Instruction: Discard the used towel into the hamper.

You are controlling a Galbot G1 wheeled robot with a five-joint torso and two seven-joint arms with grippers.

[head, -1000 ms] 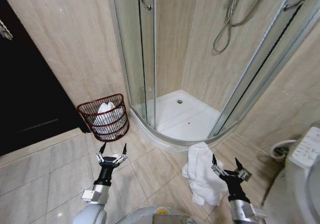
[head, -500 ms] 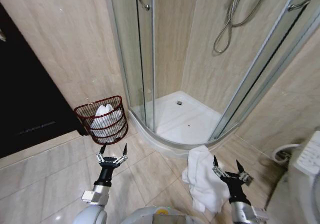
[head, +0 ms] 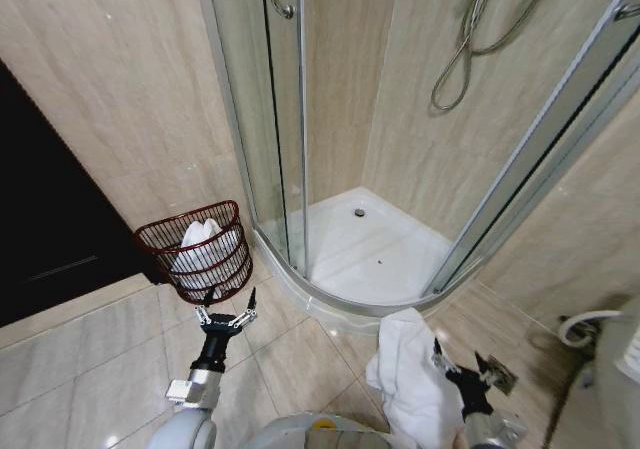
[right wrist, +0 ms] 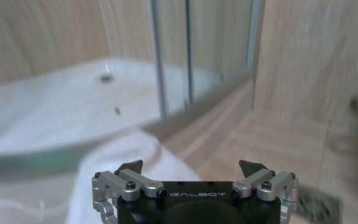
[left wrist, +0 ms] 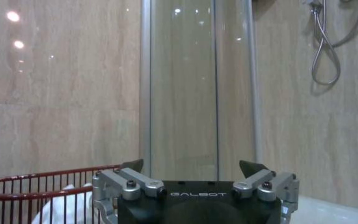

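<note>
Dark red wire forms the hamper point(head: 194, 248), which is standing on the tiled floor point(head: 90, 359) against the beige wall, just beside the curved glass shower enclosure point(head: 285, 119). White cloth is already lying inside it. A second white towel point(head: 412, 379) is lying crumpled on the floor at the foot of the white shower tray point(head: 365, 249), well apart from the hamper.

The left gripper point(head: 226, 306) is hovering over the floor just in front of the hamper, its fingers spread wide and gripping nothing; in the left wrist view the left gripper point(left wrist: 195, 168) is facing the shower glass, with the hamper's rim point(left wrist: 48, 184) off to one side. The right gripper point(head: 462, 363) is hanging just beside the floor towel, its fingers likewise spread and empty; the right wrist view is showing the towel point(right wrist: 123, 163) lying beneath the parted fingers of the right gripper point(right wrist: 191, 167), with the shower tray point(right wrist: 48, 107) beyond it.
</note>
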